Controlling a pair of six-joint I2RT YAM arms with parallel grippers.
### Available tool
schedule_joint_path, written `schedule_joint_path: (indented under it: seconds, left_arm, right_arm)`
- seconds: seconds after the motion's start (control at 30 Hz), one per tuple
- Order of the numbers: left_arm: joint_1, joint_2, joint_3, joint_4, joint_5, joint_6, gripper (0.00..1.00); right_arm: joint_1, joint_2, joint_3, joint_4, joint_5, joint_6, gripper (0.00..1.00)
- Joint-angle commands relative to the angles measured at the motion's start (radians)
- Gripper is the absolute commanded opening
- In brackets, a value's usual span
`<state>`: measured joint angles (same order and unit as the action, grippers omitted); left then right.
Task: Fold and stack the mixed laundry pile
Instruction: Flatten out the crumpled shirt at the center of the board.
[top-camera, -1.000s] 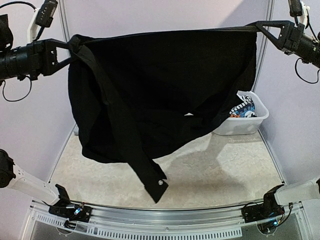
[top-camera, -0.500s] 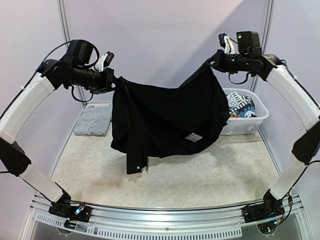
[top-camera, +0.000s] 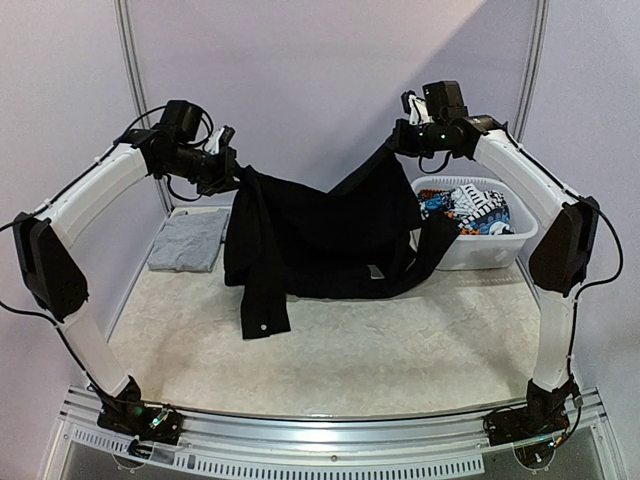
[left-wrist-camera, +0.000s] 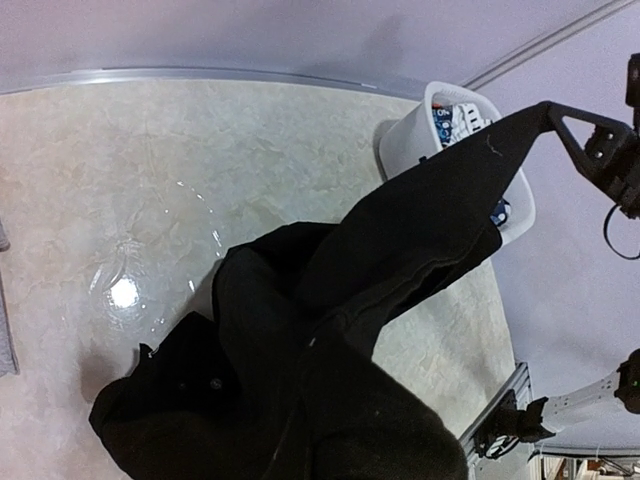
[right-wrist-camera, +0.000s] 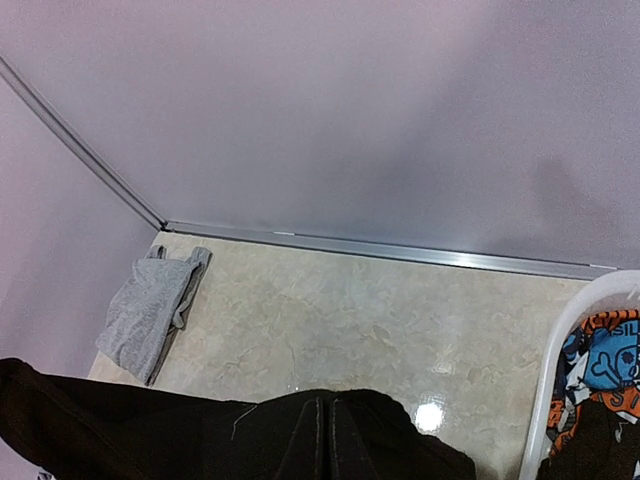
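While the grey top (top-camera: 188, 240) lies folded at the far left of the counter (top-camera: 400, 350), the black garment (top-camera: 320, 235) hangs unfolded between the left pincer (top-camera: 231, 171) and the right pincer (top-camera: 393, 142), both clenched on it, and the printed piece (top-camera: 465, 208) sits untouched in the basket (top-camera: 490, 252).

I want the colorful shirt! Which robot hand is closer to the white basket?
Right. The right gripper grips the black garment, raised beside the basket's left end. The left gripper grips its other end across the table, nearer the folded grey top.
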<state>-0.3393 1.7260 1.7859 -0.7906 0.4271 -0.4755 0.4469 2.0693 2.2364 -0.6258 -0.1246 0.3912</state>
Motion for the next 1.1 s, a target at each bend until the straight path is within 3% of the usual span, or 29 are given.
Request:
schedule_joint_path:
  seconds: [0.0,0.17,0.37,0.43,0.47,0.5,0.53,0.57,0.6,0.67,0.8,0.97,1.07]
  left_arm:
    - [0.024,-0.018,-0.011,0.03,0.078,0.042,0.0]
    - [0.04,0.04,0.007,0.103,0.081,0.035,0.0]
    - [0.115,0.284,0.168,0.144,-0.11,-0.112,0.0]
    - [0.144,0.382,0.225,0.208,-0.098,-0.224,0.02]
    - [0.154,0.425,0.238,0.269,-0.071,-0.291,0.13]
    - [0.16,0.468,0.253,0.315,-0.053,-0.343,0.36]
    - [0.163,0.51,0.29,0.324,-0.045,-0.376,0.68]
    - [0.161,0.547,0.344,0.299,-0.04,-0.381,0.94]
    - [0.157,0.577,0.405,0.254,-0.038,-0.371,0.99]
    - [0.145,0.581,0.461,0.201,-0.046,-0.33,1.0]
    - [0.14,0.486,0.352,0.188,-0.088,-0.273,1.0]
    - [0.124,0.35,0.235,0.031,-0.179,-0.143,1.0]
    - [0.107,0.235,0.109,-0.038,-0.227,-0.082,0.96]
  right_arm:
    - [0.003,-0.026,-0.018,0.026,0.024,-0.047,0.0]
    - [0.004,-0.051,-0.083,0.129,0.058,-0.035,0.0]
    - [-0.023,0.146,0.092,0.149,0.31,0.066,0.0]
    - [-0.042,0.231,0.15,0.185,0.343,0.137,0.0]
    - [-0.05,0.259,0.172,0.211,0.336,0.165,0.01]
    - [-0.059,0.297,0.204,0.223,0.314,0.18,0.15]
    - [-0.065,0.326,0.274,0.21,0.286,0.197,0.38]
    - [-0.068,0.375,0.307,0.185,0.26,0.203,0.55]
    - [-0.071,0.402,0.343,0.169,0.233,0.205,0.66]
    - [-0.071,0.389,0.305,0.172,0.194,0.197,0.74]
    - [-0.072,0.272,0.146,0.214,0.153,0.164,0.81]
    - [-0.07,0.18,0.107,0.108,0.076,0.089,0.84]
    - [-0.053,0.077,-0.019,0.09,0.013,0.013,0.83]
